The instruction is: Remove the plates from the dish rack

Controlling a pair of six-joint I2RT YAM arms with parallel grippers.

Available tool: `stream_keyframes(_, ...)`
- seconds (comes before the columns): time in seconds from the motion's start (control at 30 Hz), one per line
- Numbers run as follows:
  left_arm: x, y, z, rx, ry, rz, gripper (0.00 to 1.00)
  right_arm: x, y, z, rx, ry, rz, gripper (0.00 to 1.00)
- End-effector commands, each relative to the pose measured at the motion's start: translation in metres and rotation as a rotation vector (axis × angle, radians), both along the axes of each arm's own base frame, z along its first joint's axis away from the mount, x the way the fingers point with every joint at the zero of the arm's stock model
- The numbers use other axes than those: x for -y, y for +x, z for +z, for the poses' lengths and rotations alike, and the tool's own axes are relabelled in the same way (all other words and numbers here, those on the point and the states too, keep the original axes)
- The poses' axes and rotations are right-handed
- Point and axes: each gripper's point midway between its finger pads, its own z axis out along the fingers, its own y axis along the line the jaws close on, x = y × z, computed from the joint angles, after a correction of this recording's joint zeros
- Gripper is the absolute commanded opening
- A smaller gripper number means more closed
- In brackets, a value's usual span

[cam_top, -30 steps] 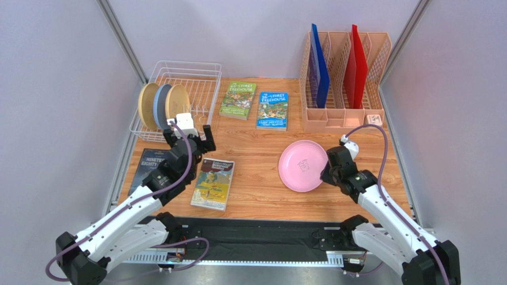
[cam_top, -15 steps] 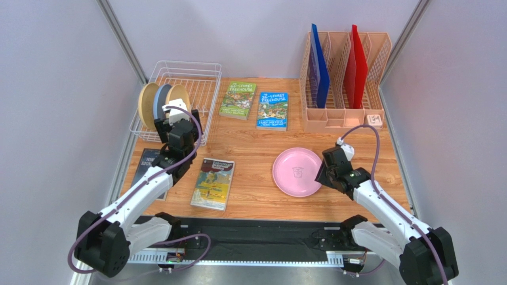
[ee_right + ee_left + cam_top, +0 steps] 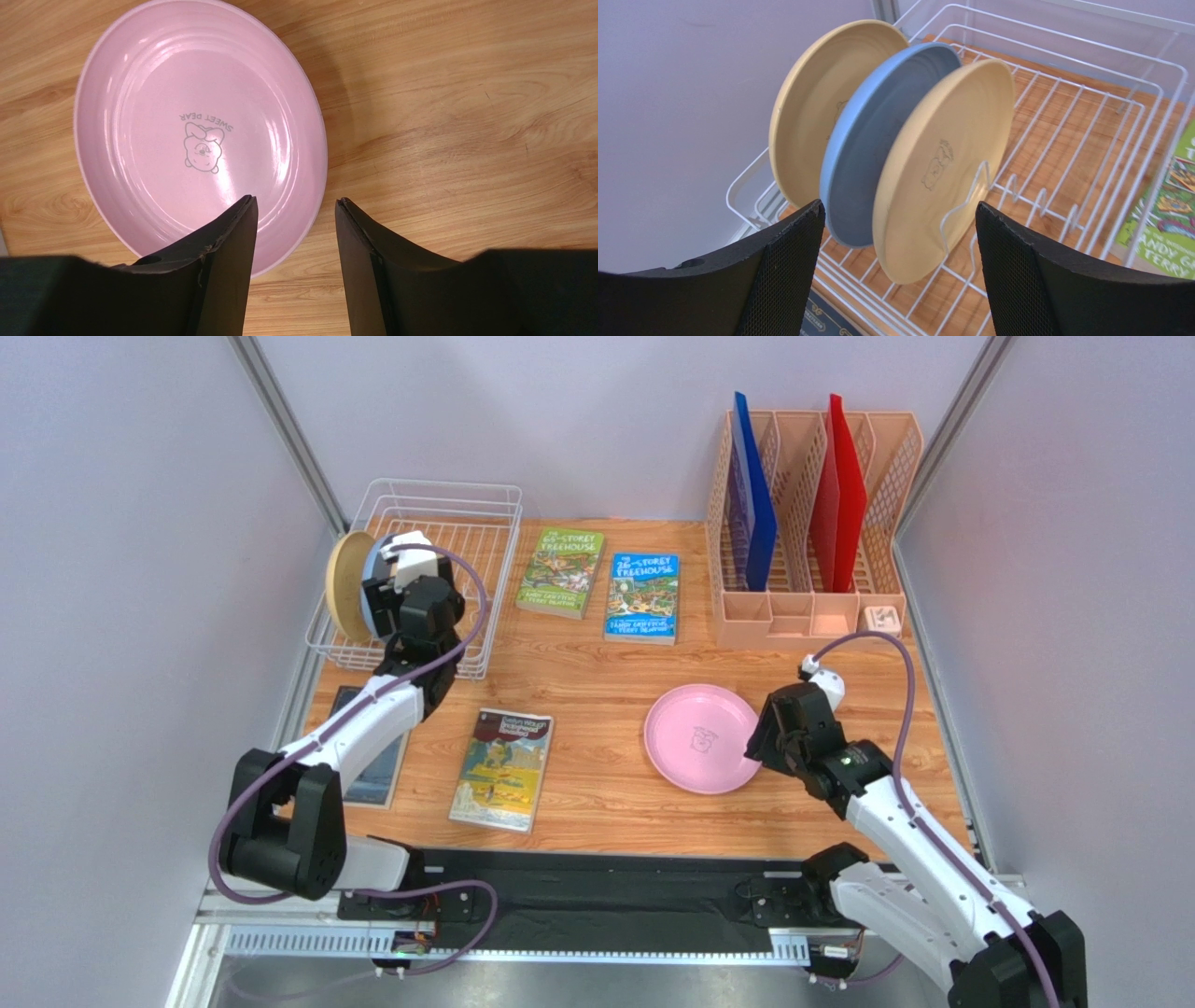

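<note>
Plates (image 3: 934, 182) stand on edge in the dish rack (image 3: 446, 483), three together; pink plate (image 3: 196, 126) lies flat on the table (image 3: 456, 105). Left gripper (image 3: 899, 210) gapes wide, empty, facing them; right gripper (image 3: 295, 203), half open, straddles the pink rim, gripping nothing. Likely rigid, light, slick: pinch a top edge.

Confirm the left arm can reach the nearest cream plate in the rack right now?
Probably yes. The left gripper is open and lined up on the nearest cream plate, with nothing between them. The blue plate stands close behind it.
</note>
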Motion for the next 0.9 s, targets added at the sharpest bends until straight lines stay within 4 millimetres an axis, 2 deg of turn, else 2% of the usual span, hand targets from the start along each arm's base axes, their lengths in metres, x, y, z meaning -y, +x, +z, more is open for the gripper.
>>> stream_keyframes(0.0,-0.005,0.025,0.011,0.064,-0.071,0.001,0.82,-0.004,0.016,0.029,0.084,-0.006,0.036,0.5)
stream_keyframes(0.2,-0.013,0.048,-0.011,0.012,-0.058,0.038,0.81,-0.004,0.031,0.035,0.067,-0.064,0.055,0.5)
stream_keyframes(0.23,-0.016,0.053,-0.016,-0.005,-0.065,0.039,0.81,-0.006,0.033,0.032,0.045,-0.073,0.061,0.5)
stream_keyframes(0.43,-0.028,0.059,-0.023,-0.01,-0.074,0.069,0.74,-0.014,0.042,0.03,0.017,-0.072,0.084,0.5)
stream_keyframes(0.53,-0.03,0.06,-0.023,-0.018,-0.057,0.075,0.6,-0.013,0.042,0.026,0.006,-0.079,0.082,0.5)
stream_keyframes(0.57,-0.031,0.059,-0.023,-0.022,-0.051,0.077,0.44,-0.013,0.043,0.025,0.004,-0.083,0.084,0.5)
stream_keyframes(0.63,-0.032,0.055,-0.023,-0.024,-0.044,0.079,0.33,-0.014,0.044,0.026,0.005,-0.083,0.086,0.5)
stream_keyframes(0.67,-0.033,0.054,-0.024,-0.026,-0.044,0.079,0.19,-0.014,0.045,0.025,0.001,-0.085,0.083,0.5)
stream_keyframes(0.77,-0.031,0.05,-0.019,-0.024,-0.044,0.065,0.0,-0.014,0.048,0.024,-0.005,-0.092,0.082,0.5)
stream_keyframes(0.87,-0.031,0.045,-0.01,-0.009,-0.05,0.064,0.0,-0.016,0.049,0.024,-0.017,-0.092,0.09,0.49)
